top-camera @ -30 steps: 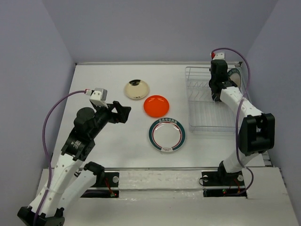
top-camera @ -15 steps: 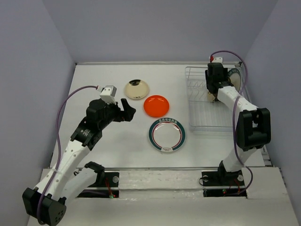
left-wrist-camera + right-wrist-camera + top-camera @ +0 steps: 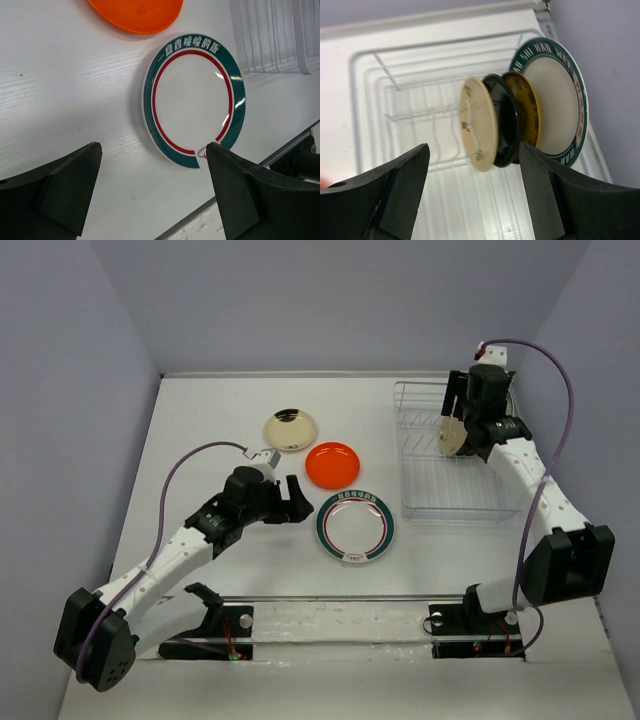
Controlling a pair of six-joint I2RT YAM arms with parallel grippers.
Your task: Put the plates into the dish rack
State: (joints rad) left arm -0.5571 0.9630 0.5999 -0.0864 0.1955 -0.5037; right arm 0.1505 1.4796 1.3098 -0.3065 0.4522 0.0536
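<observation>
Left gripper (image 3: 298, 502): I read jaws wide, empty; teal-rimmed plate (image 3: 355, 527) at its 4 o'clock.
Right gripper (image 3: 474, 149): wide, empty, above dish rack (image 3: 440, 490).

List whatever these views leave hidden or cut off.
- Top external: the right end effector covers most of what stands in the dish rack; only the cream plate shows clearly.
- Right wrist: the black plate and amber plate overlap, faces mostly hidden; their tine slots are unclear.
- Left wrist: the orange plate is cut by the top edge; the dish rack shows one corner only.
</observation>
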